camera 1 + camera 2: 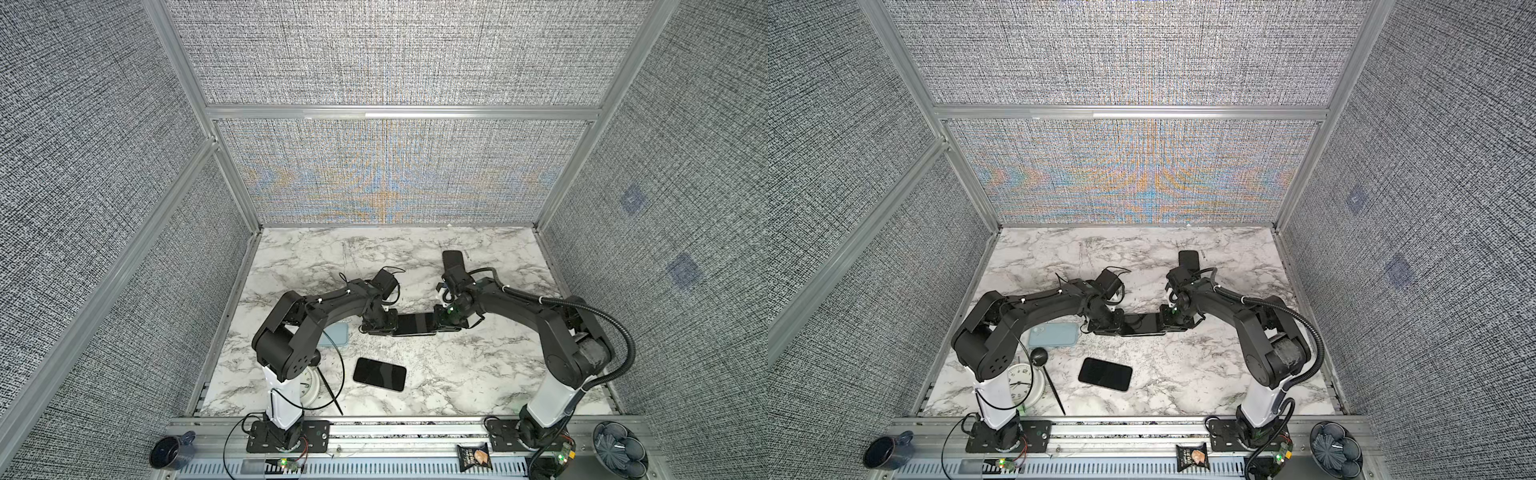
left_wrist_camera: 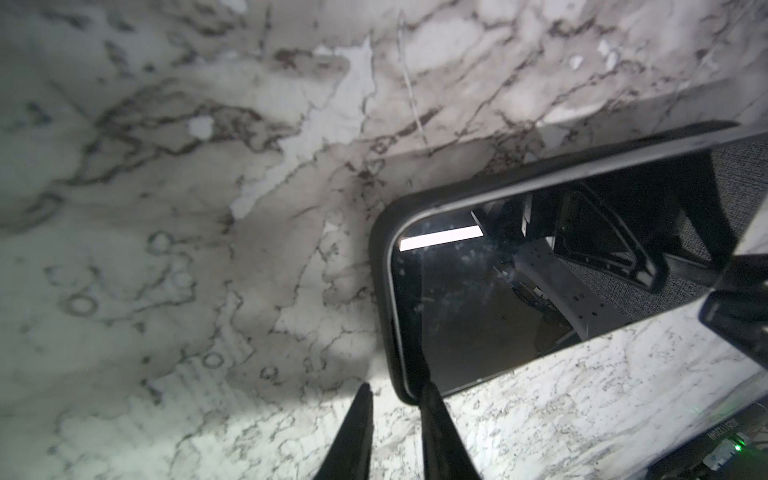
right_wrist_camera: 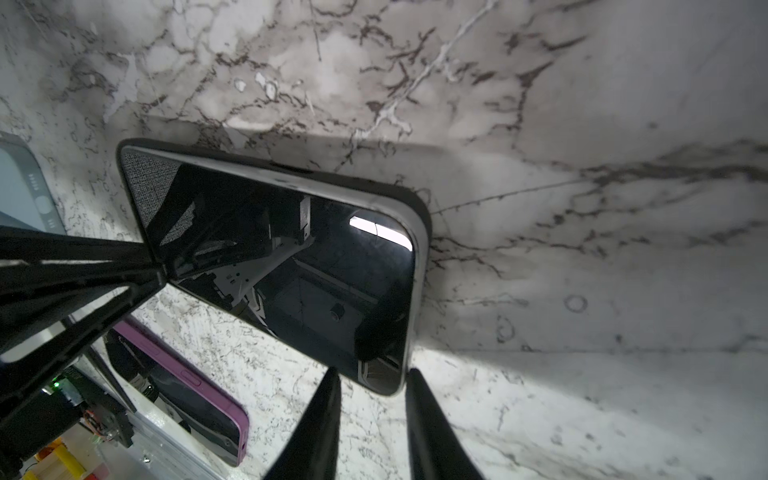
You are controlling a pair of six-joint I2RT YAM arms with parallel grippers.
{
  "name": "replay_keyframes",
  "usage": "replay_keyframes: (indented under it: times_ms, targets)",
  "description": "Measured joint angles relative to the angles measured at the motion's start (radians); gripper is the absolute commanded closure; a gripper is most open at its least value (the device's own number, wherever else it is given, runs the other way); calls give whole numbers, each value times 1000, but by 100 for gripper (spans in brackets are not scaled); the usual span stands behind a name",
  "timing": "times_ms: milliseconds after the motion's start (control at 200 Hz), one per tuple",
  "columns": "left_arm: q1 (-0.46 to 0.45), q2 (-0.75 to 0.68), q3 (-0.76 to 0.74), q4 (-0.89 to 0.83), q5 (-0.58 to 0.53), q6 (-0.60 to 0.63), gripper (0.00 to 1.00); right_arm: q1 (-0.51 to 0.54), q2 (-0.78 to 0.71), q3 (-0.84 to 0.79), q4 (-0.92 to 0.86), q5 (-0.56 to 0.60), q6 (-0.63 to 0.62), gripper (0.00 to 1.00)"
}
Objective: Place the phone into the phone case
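Where left gripper (image 1: 394,326) overlaps, phone (image 1: 415,323) hides.

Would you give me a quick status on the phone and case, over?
Left claw and right claw at either end of the phone, grip unclear. Phone in black case, right-claw end looks proud. Second phone lies apart, not blocking.

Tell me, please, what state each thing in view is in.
Phone: tilted, left end seated in black case.
Left end effector: fingers astride case corner, grip unclear.
Right end effector: fingers astride phone corner, grip unclear.
Second phone: flat, screen up, purple case on.
Blue case: flat on table.
Clock: lying face up.
Mug: upright.
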State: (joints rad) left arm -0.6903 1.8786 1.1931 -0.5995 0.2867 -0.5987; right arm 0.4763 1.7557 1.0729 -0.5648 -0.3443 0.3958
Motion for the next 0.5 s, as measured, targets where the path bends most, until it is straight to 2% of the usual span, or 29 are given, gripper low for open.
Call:
replay_keyframes:
  times_ms: [500]
  targets:
    - [1, 1, 2, 26, 11, -3, 76, 3, 14, 2, 4, 1, 10, 83]
